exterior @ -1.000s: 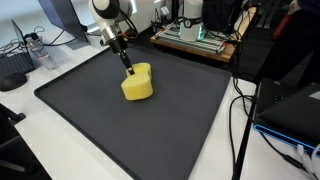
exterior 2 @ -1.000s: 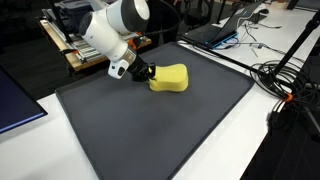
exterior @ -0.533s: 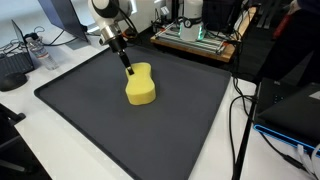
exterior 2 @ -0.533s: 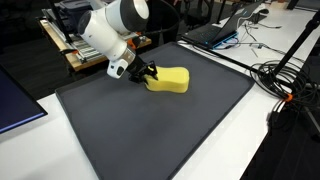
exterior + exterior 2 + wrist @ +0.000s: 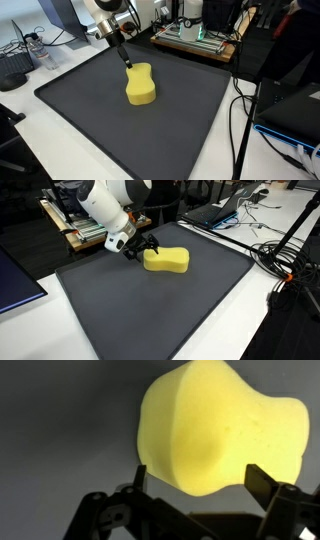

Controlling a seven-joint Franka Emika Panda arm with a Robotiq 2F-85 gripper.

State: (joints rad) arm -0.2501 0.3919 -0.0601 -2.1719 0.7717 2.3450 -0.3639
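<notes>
A yellow sponge [image 5: 140, 85] with a pinched waist lies flat on the dark mat [image 5: 100, 130]; it also shows in the other exterior view as the sponge [image 5: 167, 260]. My gripper [image 5: 146, 250] hangs at one end of the sponge with its jaws spread wide, a little above the mat. From the wrist, the sponge [image 5: 220, 430] fills the upper part of the picture, and my gripper [image 5: 200, 488] has one finger at either side of its rounded end. Nothing is held.
The mat [image 5: 150, 310] covers most of a white table. A rack with electronics [image 5: 195, 40] stands behind it, cables [image 5: 240, 110] trail along one side, and a laptop [image 5: 215, 212] sits beyond the far corner.
The jaws have opened and let go of the sponge, which has dropped from a tilted pose to lie flat on the mat. The gripper has lifted slightly.
</notes>
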